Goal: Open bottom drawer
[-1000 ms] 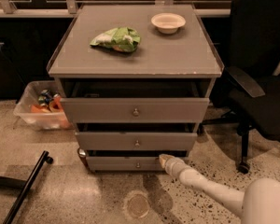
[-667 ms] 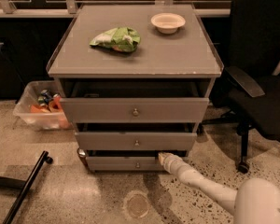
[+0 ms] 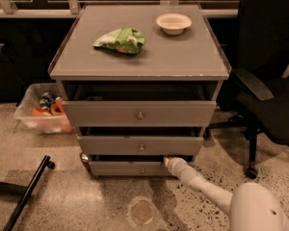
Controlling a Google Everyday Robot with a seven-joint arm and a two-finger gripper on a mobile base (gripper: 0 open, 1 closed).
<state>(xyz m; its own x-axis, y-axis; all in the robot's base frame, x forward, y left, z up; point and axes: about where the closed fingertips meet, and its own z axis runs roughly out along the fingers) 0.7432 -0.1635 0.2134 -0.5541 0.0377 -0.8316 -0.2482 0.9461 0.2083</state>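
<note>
You see the gripper [image 3: 167, 161] low down, below the table's front edge and toward its right corner. Its tip touches the upper right end of the bottom drawer [image 3: 125, 169], at the dark slit between that front and the middle drawer [image 3: 115, 146]. Whether it is wide, narrow or holding anything, you cannot tell. The pale arm [image 3: 207, 189] runs down and right from there to the bottom edge of the view.

The bottom drawer is the lowest and narrowest of the three fronts, just above the floor, with its small knob [image 3: 142, 170] left of the gripper. The top drawer [image 3: 101, 113] sits just under the tabletop [image 3: 183, 57].

On the table, a green bag [image 3: 120, 40] lies left of centre and a bowl [image 3: 173, 23] stands near the back right corner.
</note>
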